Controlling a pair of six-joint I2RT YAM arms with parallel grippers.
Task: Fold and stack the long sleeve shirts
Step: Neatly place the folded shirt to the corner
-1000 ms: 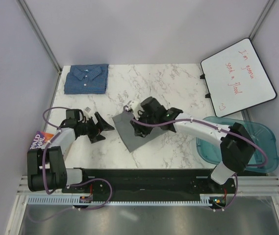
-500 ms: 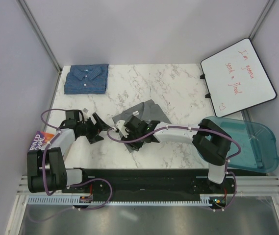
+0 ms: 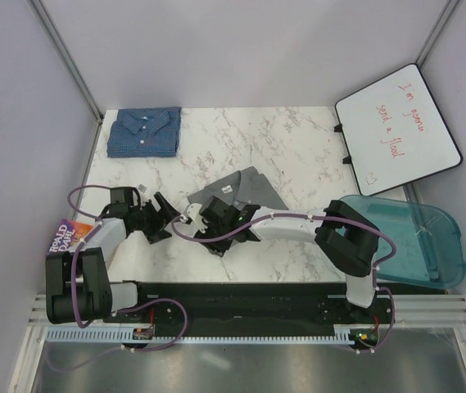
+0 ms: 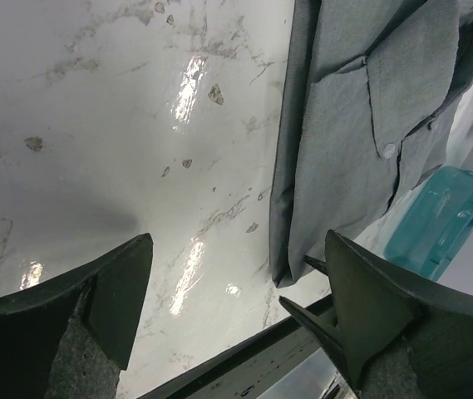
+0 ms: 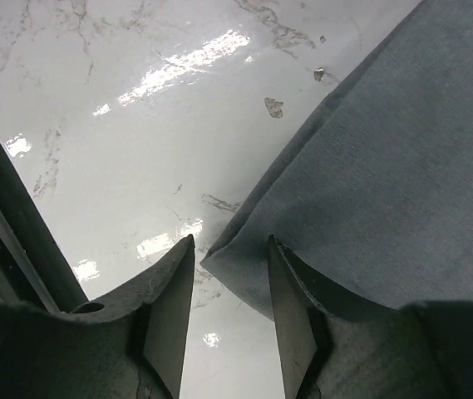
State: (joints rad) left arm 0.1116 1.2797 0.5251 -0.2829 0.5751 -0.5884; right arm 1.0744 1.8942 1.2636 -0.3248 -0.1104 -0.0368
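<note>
The right claw [image 5: 230,248] has swung to the grey shirt's [image 3: 249,188] 7 o'clock corner and sits part-open astride it, while the left claw [image 4: 238,241] gapes wide: another fold looks imminent.

Probably a lab, partitioned booth [image 3: 216,49], whiteboard [image 3: 398,131]

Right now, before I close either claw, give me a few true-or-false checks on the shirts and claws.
1. The blue shirt lies folded at the table's far left corner. True.
2. The right claw is open, with a corner of the grey shirt between its fingers. True.
3. The grey shirt is stacked on the blue shirt. False: it lies apart, near the table's middle.
4. The left claw grips the grey shirt. False: it is open and empty, beside the shirt's edge.
5. The book lies on the grey shirt. False: it sits at the near left edge.
</note>
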